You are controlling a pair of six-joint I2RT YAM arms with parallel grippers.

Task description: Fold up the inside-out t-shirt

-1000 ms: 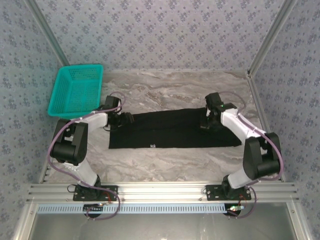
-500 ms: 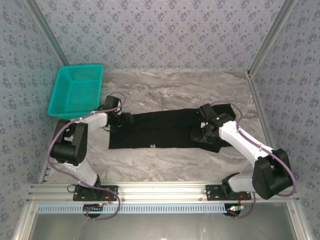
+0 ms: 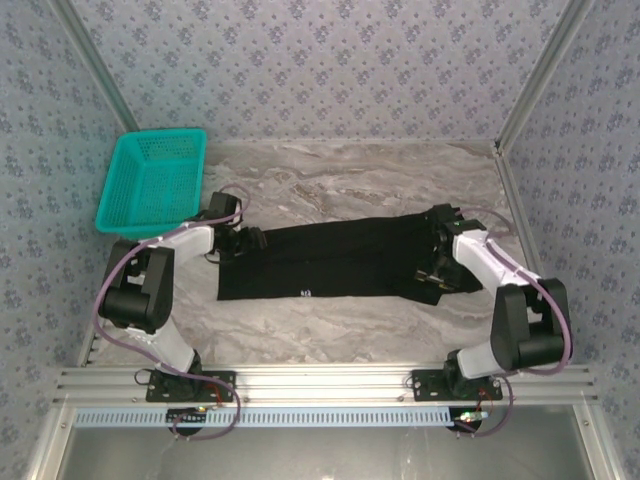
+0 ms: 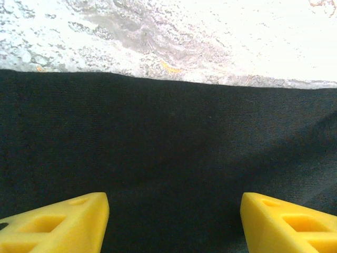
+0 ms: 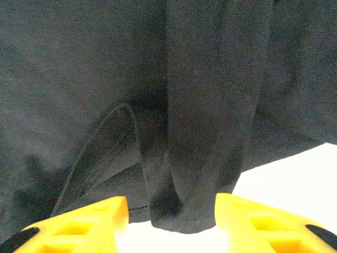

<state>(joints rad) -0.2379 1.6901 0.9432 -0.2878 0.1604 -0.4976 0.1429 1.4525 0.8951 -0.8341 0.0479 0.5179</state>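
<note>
Right fingers (image 5: 89, 219) have swung back right and parted — left fingers (image 4: 63, 221) spread too, the left empty over the one t-shirt (image 3: 330, 262), the right closing on a fold of it.

One t-shirt (image 3: 330, 260), seemingly single; one teal basket (image 3: 155, 180); two grippers: left gripper (image 4: 172, 204), right gripper (image 5: 171, 205)

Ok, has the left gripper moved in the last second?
No. The left gripper sits at the same spot off the teal basket's near corner, at the t-shirt's left end.

T-shirt (image 3: 340, 262) under my fingers: plain black. My left fingers (image 4: 58, 224) and right fingers (image 5: 73, 221): yellow. Basket (image 3: 150, 185) beside my left arm: teal. Tabletop (image 3: 350, 180): grey-white veined marble.
</note>
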